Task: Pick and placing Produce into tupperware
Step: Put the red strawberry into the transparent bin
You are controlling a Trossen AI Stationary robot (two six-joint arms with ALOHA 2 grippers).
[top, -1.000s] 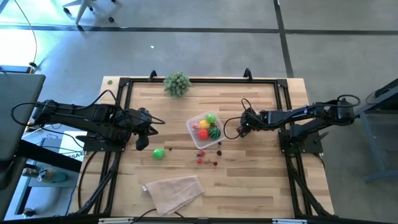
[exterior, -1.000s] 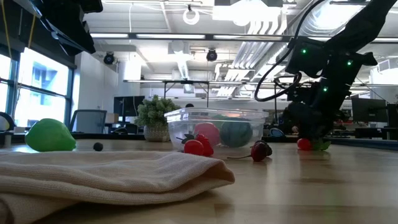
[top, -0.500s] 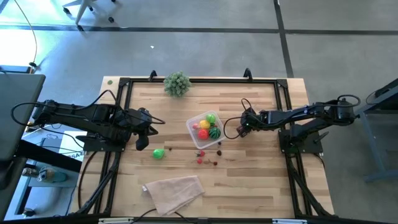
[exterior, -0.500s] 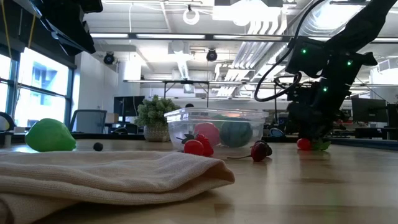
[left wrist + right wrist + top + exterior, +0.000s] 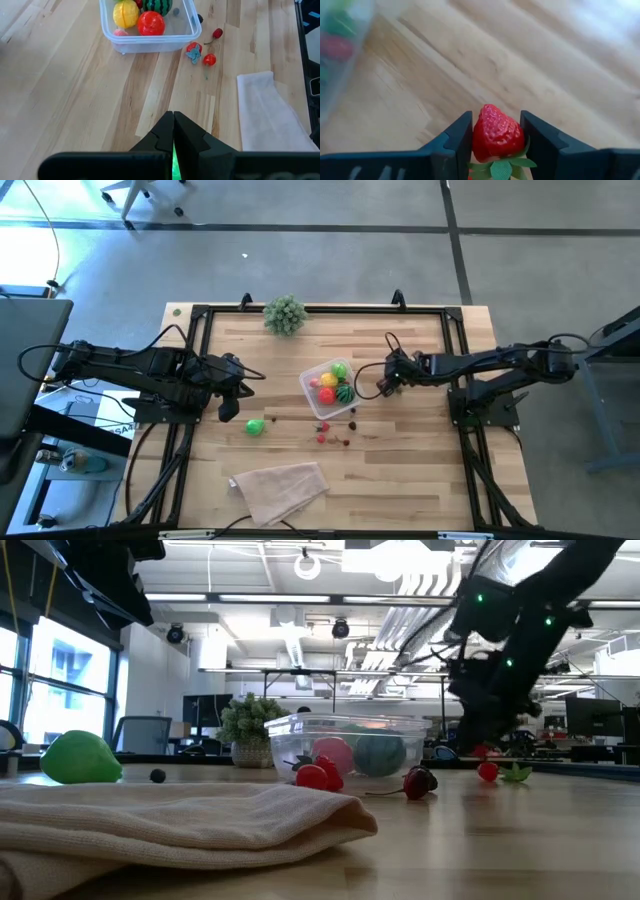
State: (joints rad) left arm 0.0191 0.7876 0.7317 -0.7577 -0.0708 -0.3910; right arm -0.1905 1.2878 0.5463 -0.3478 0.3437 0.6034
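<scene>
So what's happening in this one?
The right gripper is shut on a red strawberry, held just beside the clear tupperware near the table's middle. The box already holds several toy fruits, among them a yellow piece and a small watermelon. A few small red pieces and a green fruit lie loose on the wood. The left gripper waits shut over the table's left side, holding nothing.

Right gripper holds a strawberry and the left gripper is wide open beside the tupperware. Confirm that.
Partly wrong. The right gripper does hold the strawberry, but the left wrist view shows the left gripper shut, fingers together, and back from the tupperware, not beside it.
</scene>
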